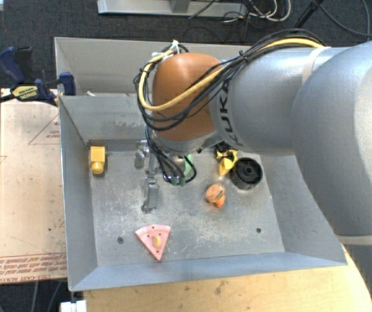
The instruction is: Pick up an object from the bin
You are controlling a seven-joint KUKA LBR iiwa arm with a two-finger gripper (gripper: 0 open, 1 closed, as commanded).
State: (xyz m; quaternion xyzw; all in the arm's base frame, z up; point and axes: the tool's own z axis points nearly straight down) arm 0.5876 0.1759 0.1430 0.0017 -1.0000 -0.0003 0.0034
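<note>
Pink wedge [154, 240], a flat triangle with rounded corners and a small pale mark at its middle, is the thing nearest my gripper [148, 205]. It lies on the floor of the grey bin [75, 194] towards 6 o'clock, near the front wall and a little left of the middle. From my gripper tip it sits at 6 o'clock, near but apart, with bare metal between us.

My gripper hangs over the bin floor left of centre, pointing down, with nothing that I can see in its grasp. Whether it is released or clenched I cannot tell from this angle.

A yellow block [97, 159] rests at 10 o'clock from my gripper, close to the bin's left wall. At 3 o'clock lies a small orange piece [215, 195]. Beyond it, at 2 o'clock, is a black round thing [246, 173] with a hollow top, and just beside that a small yellow thing [225, 161], partly hidden under my arm.

My orange cover [179, 96] sits above the back half of the bin, with black and yellow cables [148, 86] looped over it.
</note>
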